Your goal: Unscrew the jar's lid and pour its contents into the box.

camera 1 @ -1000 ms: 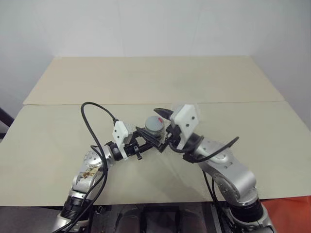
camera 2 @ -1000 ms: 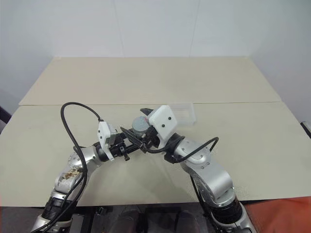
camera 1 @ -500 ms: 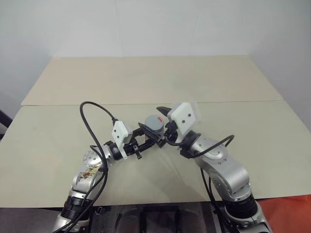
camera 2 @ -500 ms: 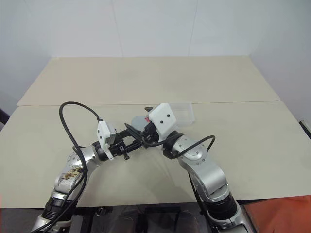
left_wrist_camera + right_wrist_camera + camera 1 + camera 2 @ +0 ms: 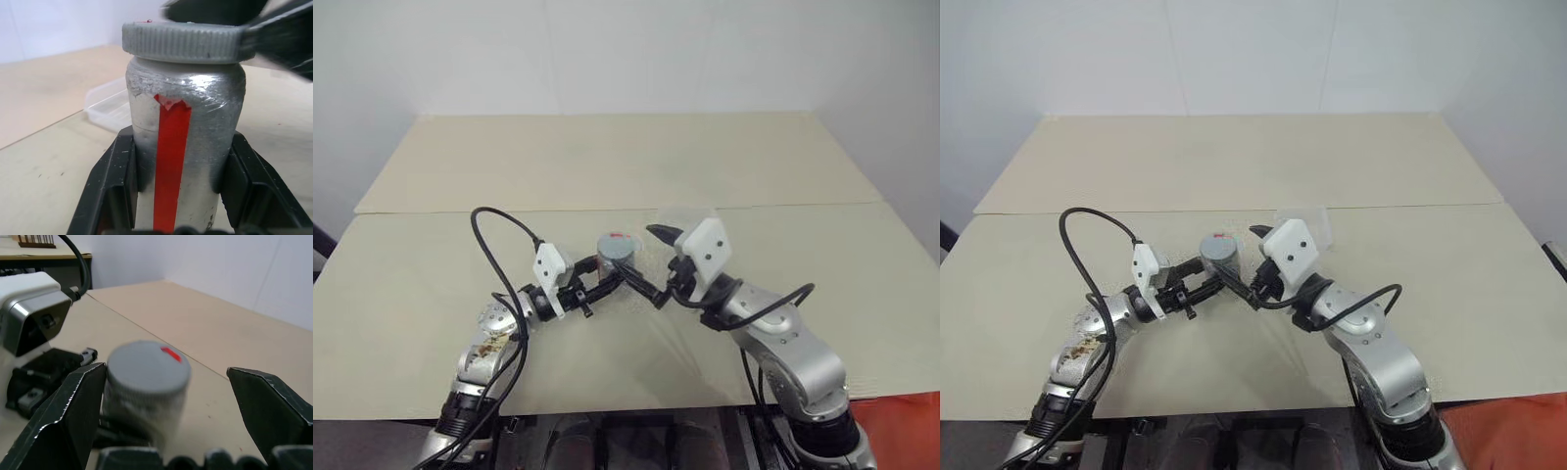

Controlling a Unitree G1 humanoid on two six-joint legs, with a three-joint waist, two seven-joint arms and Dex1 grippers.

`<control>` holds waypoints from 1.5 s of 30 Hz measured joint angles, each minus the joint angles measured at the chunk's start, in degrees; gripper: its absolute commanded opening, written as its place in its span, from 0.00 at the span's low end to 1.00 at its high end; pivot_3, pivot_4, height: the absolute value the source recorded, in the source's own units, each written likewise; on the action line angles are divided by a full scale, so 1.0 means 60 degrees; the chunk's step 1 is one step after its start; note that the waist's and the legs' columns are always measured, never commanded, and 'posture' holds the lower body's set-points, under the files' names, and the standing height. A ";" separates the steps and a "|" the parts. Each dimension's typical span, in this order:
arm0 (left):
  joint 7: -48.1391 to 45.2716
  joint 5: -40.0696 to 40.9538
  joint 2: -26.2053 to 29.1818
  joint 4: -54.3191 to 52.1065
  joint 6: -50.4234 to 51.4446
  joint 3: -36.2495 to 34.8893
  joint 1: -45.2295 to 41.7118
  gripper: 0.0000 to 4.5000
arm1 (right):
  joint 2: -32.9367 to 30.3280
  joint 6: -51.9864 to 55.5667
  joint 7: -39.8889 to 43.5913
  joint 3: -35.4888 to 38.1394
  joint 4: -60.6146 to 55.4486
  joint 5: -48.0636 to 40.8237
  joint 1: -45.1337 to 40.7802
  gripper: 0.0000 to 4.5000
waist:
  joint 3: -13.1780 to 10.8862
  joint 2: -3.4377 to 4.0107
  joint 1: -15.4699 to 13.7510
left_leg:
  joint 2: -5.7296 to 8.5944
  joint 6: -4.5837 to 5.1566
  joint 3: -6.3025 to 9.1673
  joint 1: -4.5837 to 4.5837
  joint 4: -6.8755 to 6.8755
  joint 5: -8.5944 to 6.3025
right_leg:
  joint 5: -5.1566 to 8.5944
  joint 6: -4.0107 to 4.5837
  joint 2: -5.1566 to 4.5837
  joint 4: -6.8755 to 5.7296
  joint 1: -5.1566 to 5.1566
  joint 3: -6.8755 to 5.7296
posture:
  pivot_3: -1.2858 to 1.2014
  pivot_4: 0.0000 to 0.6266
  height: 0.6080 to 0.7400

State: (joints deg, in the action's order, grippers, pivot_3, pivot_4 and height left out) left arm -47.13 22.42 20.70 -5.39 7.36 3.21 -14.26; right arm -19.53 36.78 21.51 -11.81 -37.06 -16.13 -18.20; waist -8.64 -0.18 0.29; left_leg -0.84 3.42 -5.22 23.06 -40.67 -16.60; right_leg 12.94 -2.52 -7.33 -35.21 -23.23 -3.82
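My left gripper is shut on the body of the jar, a silver-grey cylinder with a red stripe, and holds it upright just above the table. The grey lid with its red mark sits on the jar's top. My right gripper stands open, its two black fingers wide apart on either side of the lid and not touching it. The contents are hidden under the lid. The clear plastic box lies on the table just behind the right gripper, partly covered by its white mount.
Two pale tabletops meet at a seam behind the arms. A black cable loops up from my left forearm. The white wall closes off the far side.
My right gripper has drawn away to the right and a little down from beside the lid, still open. The left gripper keeps its hold on the jar.
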 measured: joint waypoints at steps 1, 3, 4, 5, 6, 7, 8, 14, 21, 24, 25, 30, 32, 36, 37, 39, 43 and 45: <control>-0.0013 -0.0006 0.0011 0.0019 -0.0024 -0.0027 -0.0002 0.41 | -0.0094 0.0000 0.0018 0.0140 -0.0039 -0.0017 0.0079 1.00 | 0.0000 0.0000 -0.0009 | 0.0000 0.0000 0.0001 0.0000 0.0000 0.0000 | 0.0000 0.0000 0.0000 0.0000 0.0000 0.0000 | 0.52 0.24 1.00; -0.0095 -0.0011 0.0033 0.0038 -0.0196 -0.0055 -0.0001 0.41 | -0.0280 0.0002 0.0018 0.0466 -0.0041 -0.0024 0.0200 1.00 | 0.0000 0.0000 -0.0013 | 0.0000 0.0000 0.0000 0.0001 -0.0001 0.0000 | 0.0000 0.0000 0.0000 0.0002 0.0001 0.0001 | 0.52 0.24 1.00; -0.0119 -0.0012 0.0039 0.0039 -0.0207 -0.0064 -0.0001 0.41 | -0.0322 0.0003 0.0021 0.0556 -0.0041 -0.0025 0.0209 1.00 | 0.0000 0.0000 -0.0011 | -0.0001 0.0000 0.0000 0.0000 0.0000 0.0000 | 0.0000 0.0000 0.0000 0.0002 0.0001 0.0001 | 0.52 0.24 1.00; -0.0137 -0.0018 0.0041 0.0040 -0.0212 -0.0061 -0.0001 0.41 | -0.0391 0.0002 0.0040 0.0633 -0.0041 -0.0031 0.0214 1.00 | 0.0000 0.0000 -0.0009 | -0.0001 0.0000 0.0001 -0.0001 0.0000 0.0000 | 0.0000 0.0000 0.0000 0.0002 0.0000 0.0000 | 0.52 0.24 1.00; -0.0155 -0.0023 0.0040 0.0040 -0.0217 -0.0054 -0.0002 0.41 | -0.0471 0.0002 0.0066 0.0688 -0.0041 -0.0032 0.0244 1.00 | 0.0000 0.0000 -0.0009 | -0.0001 0.0000 0.0000 -0.0002 0.0000 0.0000 | 0.0000 0.0000 0.0000 0.0003 0.0000 0.0000 | 0.52 0.24 1.00; -0.0169 -0.0030 0.0040 0.0041 -0.0222 -0.0054 -0.0001 0.41 | -0.0561 0.0002 0.0090 0.0746 -0.0041 -0.0031 0.0299 1.00 | 0.0000 0.0000 -0.0008 | -0.0001 0.0000 0.0000 -0.0001 0.0000 0.0000 | 0.0000 0.0000 0.0000 0.0003 0.0001 0.0001 | 0.52 0.24 1.00; -0.0175 -0.0040 0.0041 0.0043 -0.0225 -0.0055 -0.0001 0.41 | -0.0617 0.0002 0.0114 0.0820 -0.0041 -0.0030 0.0366 1.00 | 0.0000 0.0000 -0.0008 | 0.0000 0.0000 -0.0001 0.0000 0.0000 0.0000 | 0.0000 0.0000 0.0000 0.0003 0.0001 0.0001 | 0.52 0.24 1.00; -0.0196 -0.0094 0.0043 0.0052 -0.0240 -0.0055 -0.0001 0.41 | -0.1027 0.0145 0.0608 0.0952 -0.0243 -0.0405 0.0536 1.00 | 0.0000 -0.0001 -0.0017 | -0.0002 0.0001 0.0002 0.0001 0.0000 -0.0001 | 0.0000 0.0000 0.0000 0.0008 0.0001 0.0002 | 0.52 0.24 1.00; -0.0206 -0.0181 0.0013 0.0084 -0.0370 -0.0003 0.0000 0.41 | -0.0645 0.0188 0.0906 0.0220 -0.0759 -0.0808 0.0092 1.00 | 0.0000 -0.0001 0.0019 | -0.0002 0.0003 -0.0001 -0.0009 -0.0002 -0.0001 | 0.0000 0.0001 0.0000 0.0008 0.0002 0.0012 | 0.52 0.24 1.00; -0.0215 -0.0193 -0.0020 0.0069 -0.0373 0.0073 -0.0001 0.41 | 0.0085 0.0186 0.0435 -0.0332 -0.0371 -0.0436 -0.0480 1.00 | 0.0000 0.0000 0.0055 | -0.0002 0.0003 -0.0001 -0.0011 -0.0003 -0.0001 | 0.0000 0.0001 0.0000 0.0000 0.0003 0.0012 | 0.52 0.24 1.00; -0.0215 -0.0201 -0.0020 0.0065 -0.0373 0.0082 0.0007 0.41 | 0.0234 0.0185 0.0290 -0.0490 -0.0205 -0.0314 -0.0614 1.00 | 0.0000 -0.0001 0.0062 | -0.0002 0.0003 -0.0001 -0.0010 -0.0003 -0.0001 | 0.0000 0.0001 0.0000 -0.0006 0.0003 0.0012 | 0.52 0.24 1.00; -0.0211 -0.0217 -0.0015 0.0006 -0.0369 0.0093 0.0042 0.41 | 0.0736 0.0035 0.0070 -0.0948 0.0597 0.0256 -0.1043 1.00 | 0.0000 0.0000 0.0044 | 0.0000 0.0003 0.0000 -0.0001 -0.0002 -0.0001 | 0.0000 0.0000 0.0000 -0.0005 0.0001 0.0004 | 0.52 0.24 1.00; -0.0211 -0.0217 -0.0015 -0.0061 -0.0367 0.0101 0.0060 0.41 | 0.0882 -0.0048 -0.0071 -0.1035 0.0962 0.0534 -0.1238 1.00 | 0.0000 0.0000 0.0061 | 0.0000 0.0002 -0.0001 -0.0003 -0.0001 0.0000 | 0.0000 0.0000 0.0000 -0.0007 0.0000 0.0004 | 0.52 0.24 1.00; -0.0202 -0.0216 -0.0015 -0.0113 -0.0362 0.0116 0.0088 0.41 | 0.1039 -0.0200 -0.0130 -0.1070 0.1274 0.0794 -0.1334 1.00 | 0.0000 0.0000 0.0062 | 0.0000 0.0001 -0.0001 -0.0002 -0.0002 0.0000 | 0.0000 0.0000 0.0000 -0.0006 0.0001 0.0003 | 0.52 0.24 1.00; -0.0196 -0.0216 -0.0013 -0.0130 -0.0362 0.0116 0.0113 0.41 | 0.1090 -0.0223 -0.0146 -0.1065 0.1306 0.0818 -0.1333 1.00 | 0.0000 0.0000 0.0067 | -0.0001 0.0001 -0.0002 -0.0004 -0.0001 0.0000 | 0.0000 0.0000 0.0000 -0.0007 0.0000 0.0003 | 0.52 0.24 1.00; -0.0196 -0.0216 -0.0014 -0.0145 -0.0361 0.0118 0.0119 0.41 | 0.1179 -0.0227 -0.0166 -0.1064 0.1327 0.0875 -0.1332 1.00 | 0.0000 0.0000 0.0068 | -0.0001 0.0000 -0.0002 -0.0004 -0.0001 0.0000 | 0.0000 0.0000 0.0001 -0.0008 -0.0001 0.0003 | 0.52 0.24 1.00; -0.0193 -0.0217 -0.0008 -0.0174 -0.0361 0.0116 0.0136 0.41 | 0.1198 -0.0244 -0.0223 -0.1041 0.1326 0.0988 -0.1208 1.00 | 0.0000 0.0000 0.0063 | 0.0000 0.0000 -0.0002 -0.0002 -0.0001 0.0000 | 0.0000 0.0000 0.0001 -0.0006 0.0001 0.0003 | 0.52 0.24 1.00; -0.0193 -0.0219 -0.0009 -0.0173 -0.0360 0.0117 0.0135 0.41 | 0.1208 -0.0244 -0.0239 -0.0968 0.1303 0.0984 -0.1092 1.00 | 0.0000 0.0000 0.0066 | -0.0001 0.0000 -0.0002 -0.0004 -0.0001 0.0000 | 0.0000 0.0000 0.0001 -0.0007 0.0000 0.0003 | 0.52 0.24 1.00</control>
State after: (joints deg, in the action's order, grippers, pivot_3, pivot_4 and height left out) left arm -48.29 21.10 20.64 -6.43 5.20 3.91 -13.45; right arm -12.28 35.31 20.08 -17.62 -29.24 -10.22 -24.75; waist -8.64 -0.18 0.69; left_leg -0.85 3.42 -5.23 23.04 -40.67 -16.60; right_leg 12.94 -2.52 -7.32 -35.25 -23.22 -3.81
